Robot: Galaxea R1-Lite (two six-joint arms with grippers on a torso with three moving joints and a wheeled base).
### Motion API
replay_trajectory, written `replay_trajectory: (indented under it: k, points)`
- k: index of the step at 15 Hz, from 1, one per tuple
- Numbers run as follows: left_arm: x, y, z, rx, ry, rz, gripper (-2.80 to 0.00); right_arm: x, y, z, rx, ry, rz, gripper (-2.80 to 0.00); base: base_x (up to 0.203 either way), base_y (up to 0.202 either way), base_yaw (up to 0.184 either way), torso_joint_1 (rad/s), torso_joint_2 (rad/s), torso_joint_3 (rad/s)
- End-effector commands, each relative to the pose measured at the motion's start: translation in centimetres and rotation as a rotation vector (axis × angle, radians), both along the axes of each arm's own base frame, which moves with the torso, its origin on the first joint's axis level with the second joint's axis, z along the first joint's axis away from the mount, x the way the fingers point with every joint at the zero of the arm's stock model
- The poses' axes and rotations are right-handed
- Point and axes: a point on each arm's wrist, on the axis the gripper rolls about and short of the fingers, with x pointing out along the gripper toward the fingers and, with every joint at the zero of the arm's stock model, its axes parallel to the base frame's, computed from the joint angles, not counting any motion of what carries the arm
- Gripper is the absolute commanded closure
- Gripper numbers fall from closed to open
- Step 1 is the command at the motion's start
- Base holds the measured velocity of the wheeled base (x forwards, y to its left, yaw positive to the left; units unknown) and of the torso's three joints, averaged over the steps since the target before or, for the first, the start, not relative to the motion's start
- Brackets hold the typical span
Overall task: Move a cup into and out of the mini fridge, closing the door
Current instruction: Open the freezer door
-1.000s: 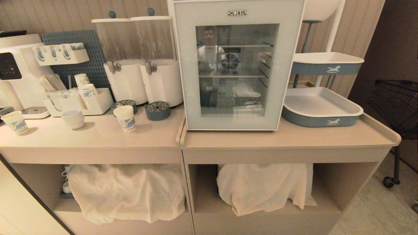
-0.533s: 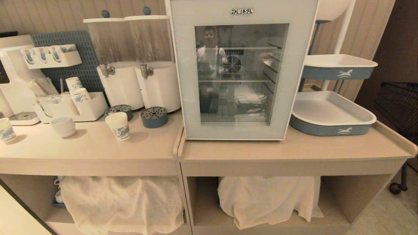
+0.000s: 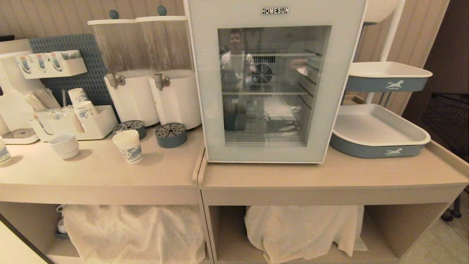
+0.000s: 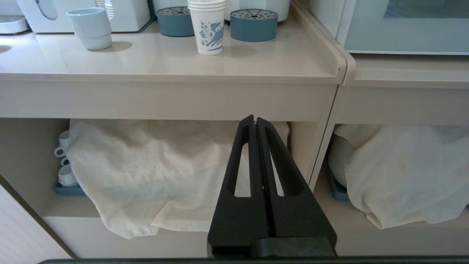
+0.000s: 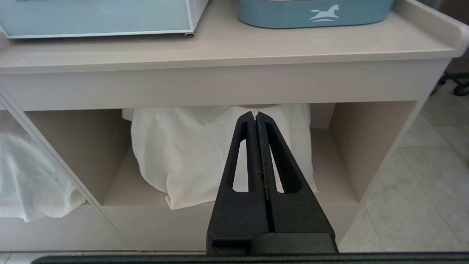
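The cup (image 3: 128, 146), a tall white paper cup with blue print and layered rims, stands on the left counter; the left wrist view shows this cup (image 4: 207, 27) too. The mini fridge (image 3: 273, 88) stands on the right counter. Its grey-blue glass door (image 3: 208, 91) is closed, and wire shelves and a fan show through the glass. Neither arm is in the head view. My left gripper (image 4: 255, 119) hangs shut and empty below the left counter's edge. My right gripper (image 5: 255, 114) is shut and empty in front of the right cabinet's lower shelf.
A white mug (image 3: 65, 146) and a short paper cup (image 3: 3, 154) stand left of the cup. Behind are two drink dispensers (image 3: 146, 73) and round blue drip trays (image 3: 170, 134). Stacked blue-and-white trays (image 3: 377, 134) sit right of the fridge. White cloths (image 3: 135, 231) cover the lower shelves.
The whole head view has shifted: the counter and fridge are nearer and larger, and the left-hand things slid toward the left edge. That is camera motion. Nothing on the counter moved.
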Motion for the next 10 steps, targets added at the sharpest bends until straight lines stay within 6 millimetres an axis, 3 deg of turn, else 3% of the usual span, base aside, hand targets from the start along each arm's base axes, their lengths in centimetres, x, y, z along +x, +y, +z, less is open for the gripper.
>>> replay_trajectory:
  k: [1,10]
  points:
    - [0.14,0.00,-0.50,0.000,0.017,0.001,0.00,0.01,0.00,0.01,0.000,0.002,0.001,0.00,0.000,0.000,0.000,0.000,0.00,0.000]
    - [0.14,0.01,-0.51,0.008,0.019,0.004,0.00,0.00,0.00,0.01,0.000,0.000,0.000,0.00,0.000,0.000,0.000,0.000,0.00,0.000]
